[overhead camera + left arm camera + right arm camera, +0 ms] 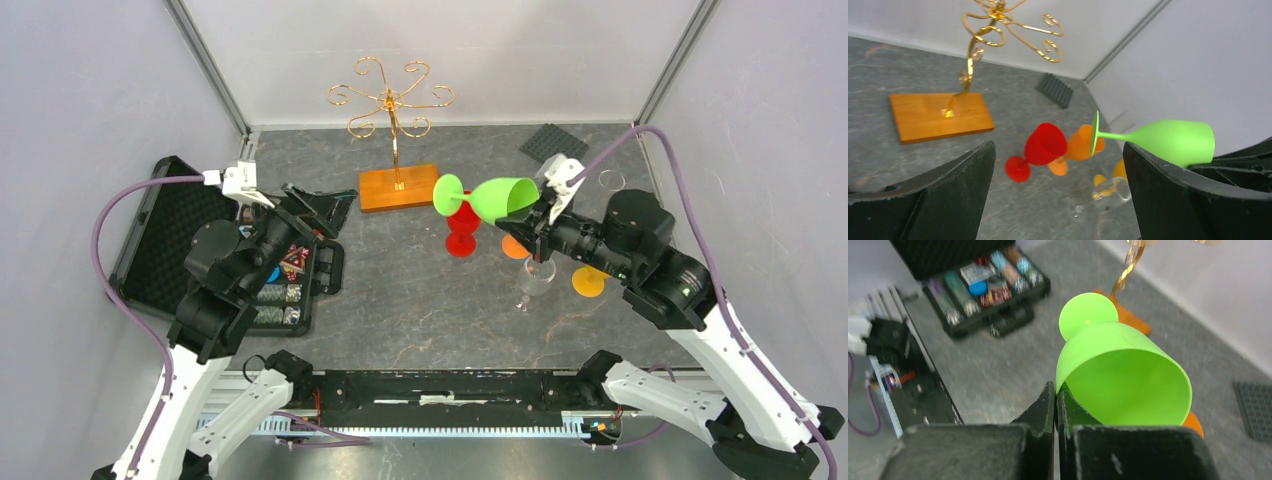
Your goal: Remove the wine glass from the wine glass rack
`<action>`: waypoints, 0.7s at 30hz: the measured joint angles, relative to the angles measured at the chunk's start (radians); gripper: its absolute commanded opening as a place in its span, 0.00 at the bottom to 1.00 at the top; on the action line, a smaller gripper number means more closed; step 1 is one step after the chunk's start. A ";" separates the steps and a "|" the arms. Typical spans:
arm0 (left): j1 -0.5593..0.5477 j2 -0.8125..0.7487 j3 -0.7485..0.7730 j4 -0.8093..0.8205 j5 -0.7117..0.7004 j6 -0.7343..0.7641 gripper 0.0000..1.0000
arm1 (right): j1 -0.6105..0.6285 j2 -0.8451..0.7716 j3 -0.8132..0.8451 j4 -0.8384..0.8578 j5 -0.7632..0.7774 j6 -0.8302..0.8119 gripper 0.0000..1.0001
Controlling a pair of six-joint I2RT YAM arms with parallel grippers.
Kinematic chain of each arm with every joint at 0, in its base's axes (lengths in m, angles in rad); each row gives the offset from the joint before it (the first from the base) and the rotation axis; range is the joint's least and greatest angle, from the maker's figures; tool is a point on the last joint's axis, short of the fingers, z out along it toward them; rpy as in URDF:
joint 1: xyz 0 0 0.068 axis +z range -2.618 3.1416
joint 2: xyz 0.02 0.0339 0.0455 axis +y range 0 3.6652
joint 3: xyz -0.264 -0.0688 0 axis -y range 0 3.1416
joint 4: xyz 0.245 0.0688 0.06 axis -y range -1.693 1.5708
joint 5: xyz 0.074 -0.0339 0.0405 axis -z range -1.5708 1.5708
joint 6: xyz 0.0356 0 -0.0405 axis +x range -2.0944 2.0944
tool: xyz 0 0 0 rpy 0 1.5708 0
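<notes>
The right claw [1055,390] is pinched on the rim of the green glass [500,198], which it holds on its side in the air just right of the rack [392,105], foot toward the rack and clear of its scrolled arms. Under it on the table [400,300] are a red glass [461,235], orange glasses [588,280] and a clear glass [535,280]. The left claw [1059,146] is spread wide over the open black case [160,230] at the left, whose tray holds rows of small cylinders [1018,270] and a blue round piece [978,287].
</notes>
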 measured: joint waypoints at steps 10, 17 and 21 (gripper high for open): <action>0.000 0.021 0.002 -0.072 -0.067 0.104 1.00 | 0.002 0.146 -0.047 -0.242 -0.011 -0.121 0.00; 0.000 0.044 0.002 -0.078 -0.067 0.134 1.00 | 0.128 0.269 -0.059 -0.316 0.044 -0.163 0.00; 0.000 0.051 0.002 -0.079 -0.066 0.147 1.00 | 0.180 0.365 -0.058 -0.357 0.109 -0.174 0.00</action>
